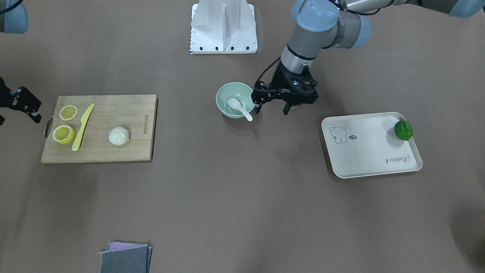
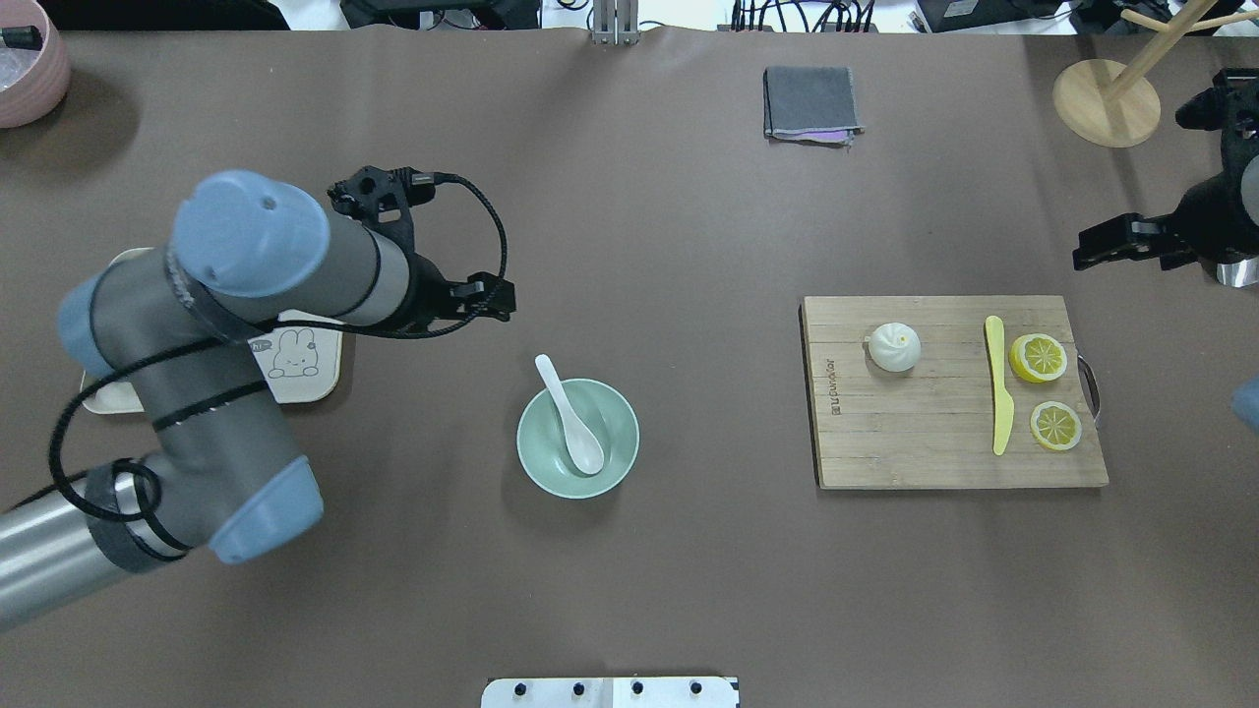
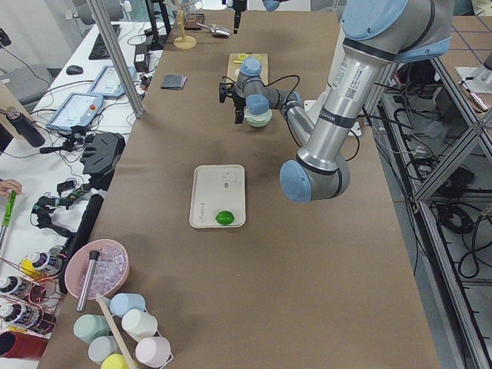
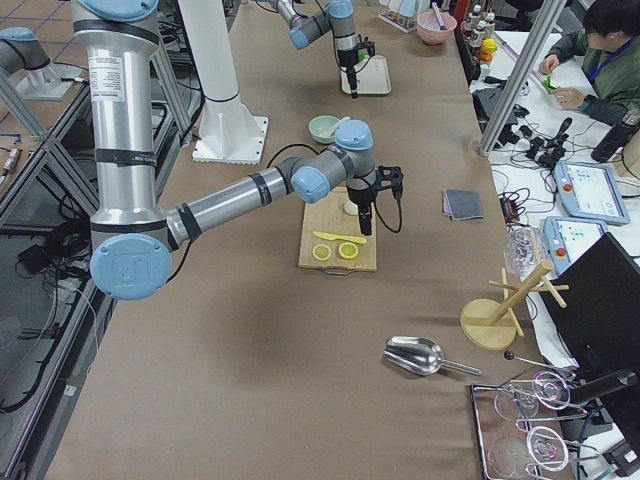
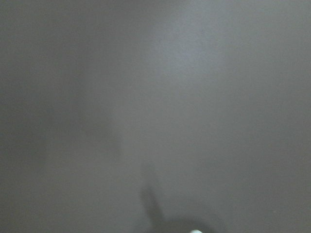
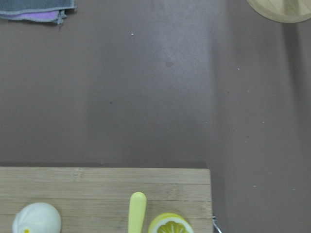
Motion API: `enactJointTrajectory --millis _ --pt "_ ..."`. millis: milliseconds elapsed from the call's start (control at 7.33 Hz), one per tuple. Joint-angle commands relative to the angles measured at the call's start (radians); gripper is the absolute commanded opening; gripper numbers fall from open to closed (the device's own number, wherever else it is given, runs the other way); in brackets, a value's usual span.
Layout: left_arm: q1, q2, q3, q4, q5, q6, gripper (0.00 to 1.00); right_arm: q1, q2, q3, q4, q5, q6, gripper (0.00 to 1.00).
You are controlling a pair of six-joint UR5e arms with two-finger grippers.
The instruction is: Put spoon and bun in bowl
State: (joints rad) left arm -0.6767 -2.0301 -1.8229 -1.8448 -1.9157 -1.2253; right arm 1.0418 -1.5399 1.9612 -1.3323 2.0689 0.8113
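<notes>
One of the two items is already placed: the spoon [image 1: 238, 107] lies in the bowl [image 1: 223, 93], scoop on the bowl's floor, handle over the rim on the side nearest the left gripper [image 1: 272, 110]; that claw stands just beside the bowl, jaws spread wide, holding nothing. Judged step: spoon placement done, bun transfer not yet begun. The bun [image 1: 119, 136] sits upright on the cutting board [image 1: 113, 108], well apart from the bowl, near a yellow knife [image 1: 82, 127] and two lemon slices [image 1: 68, 112]; the right gripper [image 2: 1092, 248] hangs off the board's outer end, apart from the bun; it is wide open. Next move, as judged: bring the right claw over the bun; descend with jaws wider than it; close gently, since it is probably soft; carry it to the bowl; release clear of the spoon.
</notes>
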Motion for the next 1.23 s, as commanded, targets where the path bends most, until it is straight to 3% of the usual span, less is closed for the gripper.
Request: enactJointTrajectory --millis 0,136,273,409,682,1091 --pt "-0.249 0.137 0.0 0.032 -0.199 0.407 0.98 -0.168 0.076 -0.004 -0.013 -0.145 0.205 0.99" --pt "-0.345 0.186 0.028 0.032 -0.268 0.572 0.99 -0.219 0.102 -0.014 -0.015 -0.179 0.25 0.98" --pt "-0.39 0.221 0.042 0.032 -0.276 0.674 0.99 -0.277 0.131 -0.036 -0.015 -0.228 0.305 0.97" --pt "-0.408 0.229 0.046 0.03 -0.276 0.697 0.99 -0.328 0.153 -0.054 -0.015 -0.274 0.348 0.93" --pt "-0.408 0.237 0.047 0.029 -0.278 0.696 0.99 -0.397 0.161 -0.067 -0.015 -0.349 0.4 0.74" --pt "-0.408 0.243 0.047 0.024 -0.278 0.695 0.99 -0.416 0.198 -0.122 -0.015 -0.383 0.399 0.69"
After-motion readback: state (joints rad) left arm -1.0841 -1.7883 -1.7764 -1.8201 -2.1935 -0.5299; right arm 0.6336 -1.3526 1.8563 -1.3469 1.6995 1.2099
